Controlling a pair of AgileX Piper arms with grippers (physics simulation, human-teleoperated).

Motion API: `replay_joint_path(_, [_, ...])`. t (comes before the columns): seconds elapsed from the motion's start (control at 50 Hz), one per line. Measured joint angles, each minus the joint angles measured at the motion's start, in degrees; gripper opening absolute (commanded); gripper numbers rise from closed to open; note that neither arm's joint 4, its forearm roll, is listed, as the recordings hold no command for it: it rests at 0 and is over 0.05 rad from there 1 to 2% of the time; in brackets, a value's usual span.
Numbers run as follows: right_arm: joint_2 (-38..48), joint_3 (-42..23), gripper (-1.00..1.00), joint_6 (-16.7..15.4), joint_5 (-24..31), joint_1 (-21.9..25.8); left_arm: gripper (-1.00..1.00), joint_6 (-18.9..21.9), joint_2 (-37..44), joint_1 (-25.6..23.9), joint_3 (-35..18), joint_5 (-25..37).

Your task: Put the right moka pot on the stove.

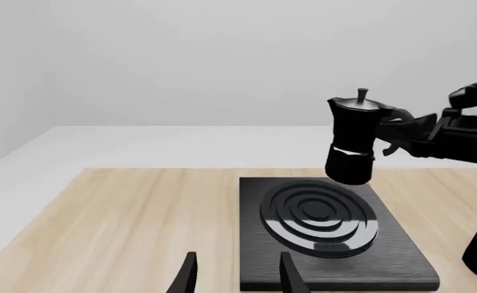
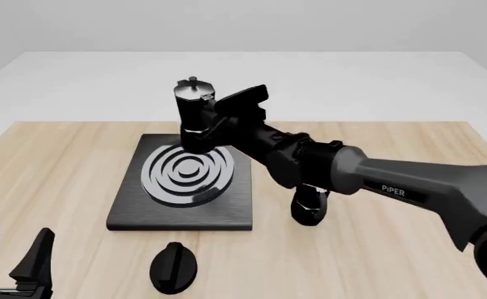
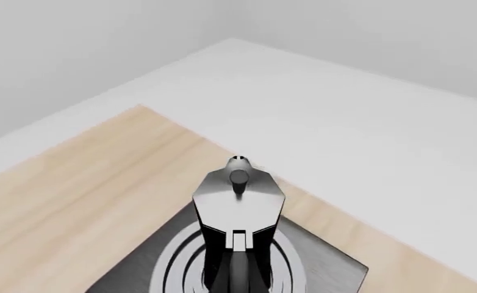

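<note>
- Two claws share this counter (image 2: 69,162), and going from left to right, the left claw (image 2: 15,255) comes first: it sits low at the near left corner, fingers spread wide, holding nothing.
- Just right of it, near the front edge, lies a small black oval knob (image 2: 174,266).
- Next comes the stove (image 2: 136,212), a flat black slab with a ringed burner (image 2: 189,172) in silver-grey, lying flat on the wood.
- Above the burner's far right part hangs the right moka pot (image 2: 193,118), upright and clear of the rings; the left wrist view shows its base off the slab.
- To the right of it, the right claw (image 2: 220,121) is clamped on the pot's handle side; the exact finger contact is hidden by the pot and arm.
- Farther right, partly behind the right arm, stands the other moka pot (image 2: 312,205) on the counter, well apart from the stove.
- Handling, as a judgement: the pot looks rigid and metal, probably with some heft, and its shiny lid and faceted walls look slick. Held from the handle side, its weight hangs off-centre, so it may tip.
- Lowering it straight and level onto the rings seems the safest course.
</note>
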Motion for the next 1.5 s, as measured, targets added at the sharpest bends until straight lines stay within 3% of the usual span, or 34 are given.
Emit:
replay_joint_path(0.64, [7.2,-1.5,-1.00,3.4,-3.1,1.0,1.00,0.0,0.0,0.0,0.0,0.0])
replay_joint_path(1.5, [15.3,-8.6,-1.00,5.0,-2.6,0.4,1.00,0.0,0.0,0.0,0.0,0.0])
